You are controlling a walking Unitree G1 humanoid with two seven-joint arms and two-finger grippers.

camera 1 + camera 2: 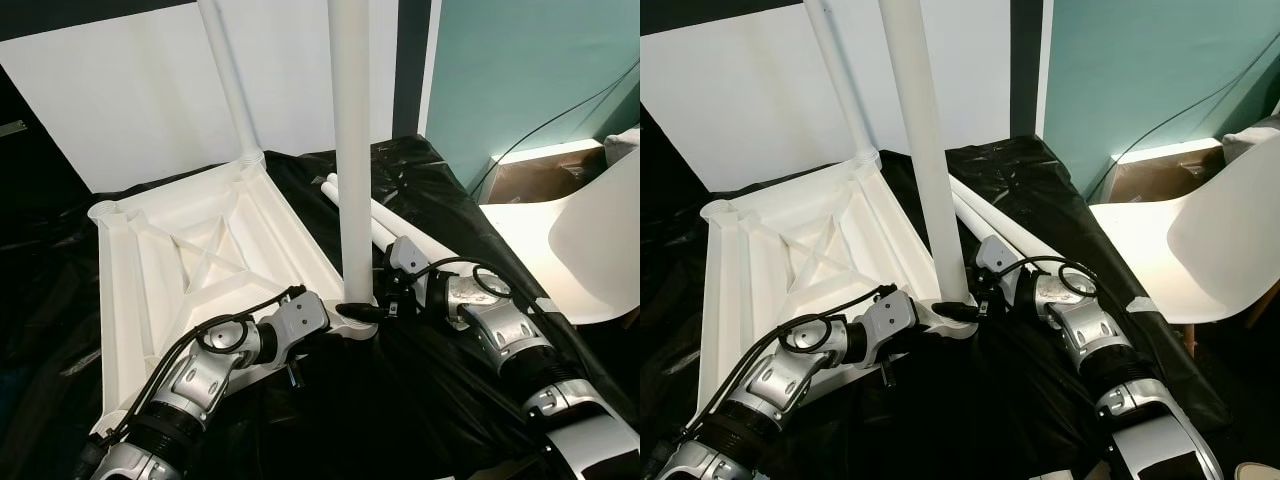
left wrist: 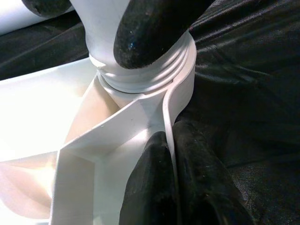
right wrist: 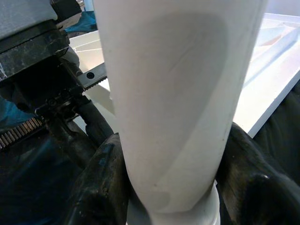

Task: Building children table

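Gripping leg (image 1: 351, 150) base: right gripper (image 1: 372, 311) clenched, leg upright in tabletop (image 1: 190, 260) corner socket | left gripper (image 1: 335, 325) clamped on that corner's rim, just beside right gripper | second leg (image 1: 228, 80) stood at far corner | spare legs (image 1: 385, 225) lay beyond right gripper on black sheet (image 1: 420, 380) | chair (image 1: 585, 240) off to its right | no writing legible

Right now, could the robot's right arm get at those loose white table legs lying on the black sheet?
Probably yes: the spare legs lie just beyond the right gripper, nothing between. But it is shut on the upright leg.
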